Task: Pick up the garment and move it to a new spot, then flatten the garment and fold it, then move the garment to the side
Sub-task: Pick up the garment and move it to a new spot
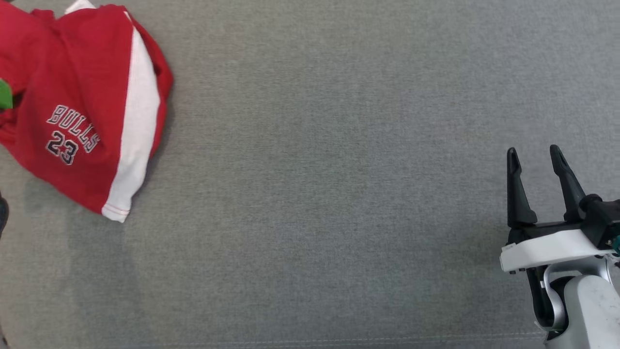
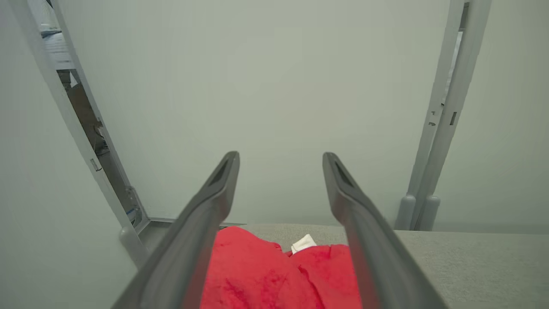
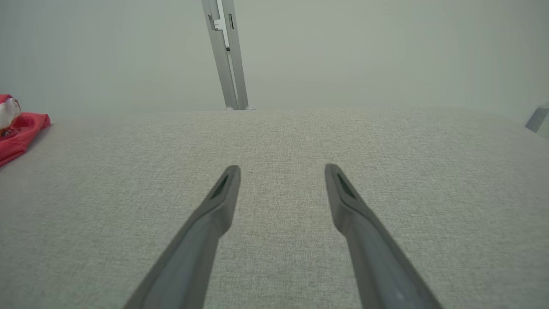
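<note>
— Scanning the edges first: how much room is there on the bench?

— Plenty. Grey fabric runs bare across the middle and right of the head view. A stitched seam marks the near edge at the bottom. From the right wrist, the far edge is a straight line under a pale wall, with one grey post rising behind it.

— And the right pincer?

— Low on the right, over bare bench, fingers spread wide. It is well apart from the garment.

— Where does that lie?

— Far left, at the top corner of the head view, running off the picture's left and top. From the right wrist it is a red heap at the left margin, near the far edge.

— The left pincer?

— Spread too. Its fingers point at the wall, and red cloth sits low between them, close to the bench's far edge. Whether they touch the cloth I cannot tell. Twin posts stand behind the bench, to the right in that view.

— How does the garment look?

— Bunched, not flat. It is red, with a broad white stripe down one side and "BULLS 23" in dark-outlined letters. The white hem at its lowest tip has red stitching. A small green patch shows at its left, cut off by the frame.
</note>
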Motion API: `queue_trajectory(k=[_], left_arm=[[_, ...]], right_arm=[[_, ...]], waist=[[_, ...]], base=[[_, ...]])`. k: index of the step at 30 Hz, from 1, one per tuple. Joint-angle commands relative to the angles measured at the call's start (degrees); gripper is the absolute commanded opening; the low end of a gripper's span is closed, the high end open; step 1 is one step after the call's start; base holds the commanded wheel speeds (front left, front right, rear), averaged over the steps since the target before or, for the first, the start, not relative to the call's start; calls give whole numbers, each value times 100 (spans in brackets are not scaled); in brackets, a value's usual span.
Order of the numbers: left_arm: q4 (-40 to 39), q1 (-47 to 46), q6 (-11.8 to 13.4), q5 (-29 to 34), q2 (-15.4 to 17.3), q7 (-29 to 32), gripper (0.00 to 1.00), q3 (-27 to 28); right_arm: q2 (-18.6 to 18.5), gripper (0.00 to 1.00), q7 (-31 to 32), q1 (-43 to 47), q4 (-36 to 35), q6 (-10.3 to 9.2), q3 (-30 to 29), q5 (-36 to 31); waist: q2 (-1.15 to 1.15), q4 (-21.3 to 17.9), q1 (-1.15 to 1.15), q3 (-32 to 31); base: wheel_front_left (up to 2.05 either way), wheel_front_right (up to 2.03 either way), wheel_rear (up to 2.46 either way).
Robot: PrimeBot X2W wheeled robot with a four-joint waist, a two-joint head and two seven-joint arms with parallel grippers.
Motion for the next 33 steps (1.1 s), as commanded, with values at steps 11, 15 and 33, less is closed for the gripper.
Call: queue_trajectory(k=[11, 15, 33], left_arm=[[1701, -317, -118, -699, 147, 872, 100, -309], [2150, -314, -120, -882, 159, 1096, 100, -451], [2550, -547, -124, -1039, 424, -31, 0, -875]], right_arm=[[38, 100, -105, -218, 15, 2, 3, -55], [12, 100, -117, -246, 15, 2, -2, -49], [117, 100, -181, -138, 303, 2, 136, 14]], waist=[[0, -654, -1, 652], [0, -675, -1, 695], [0, -651, -1, 83]], base=[[0, 0, 0], [0, 0, 0], [0, 0, 0]])
